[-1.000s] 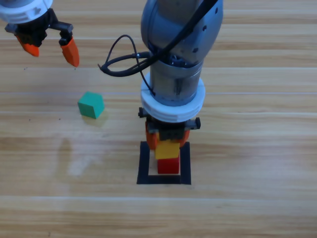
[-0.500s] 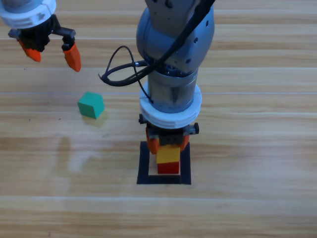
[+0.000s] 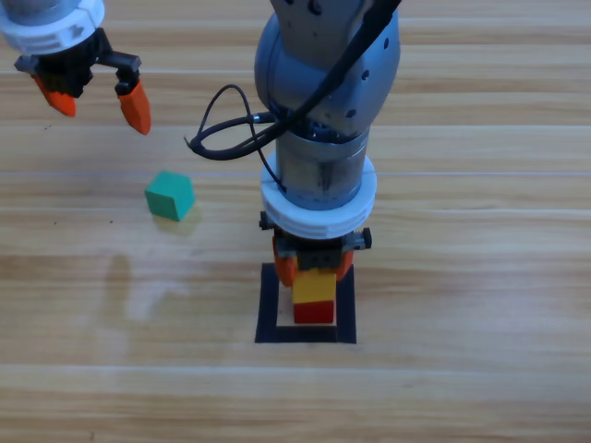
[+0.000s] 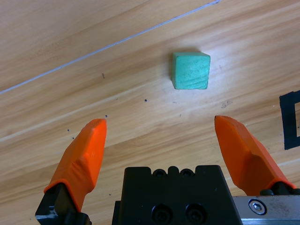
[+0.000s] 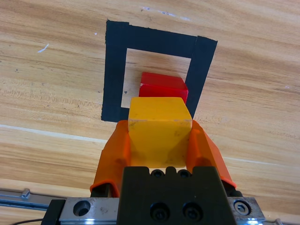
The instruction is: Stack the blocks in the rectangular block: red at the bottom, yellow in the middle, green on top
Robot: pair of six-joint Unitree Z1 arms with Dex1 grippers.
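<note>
The black tape square (image 3: 269,305) (image 5: 113,70) lies at the table's middle. Inside it sits the red cube (image 3: 315,313) (image 5: 163,86). My right gripper (image 3: 314,272) (image 5: 159,136) is shut on the yellow cube (image 3: 314,287) (image 5: 159,131), which is over the red cube; I cannot tell whether the two touch. The teal-green cube (image 3: 170,196) (image 4: 190,70) lies alone on the wood, left of the square. My left gripper (image 3: 97,97) (image 4: 161,140) hangs open at the top left, back from the green cube, with nothing between its jaws.
The right arm's grey body (image 3: 328,101) and a black cable loop (image 3: 217,129) hang over the table behind the square. A corner of the tape square (image 4: 290,119) shows at the right edge of the left wrist view.
The right gripper has come down a little with the yellow cube toward the red one, then held still. The left gripper shifted slightly and stopped.
</note>
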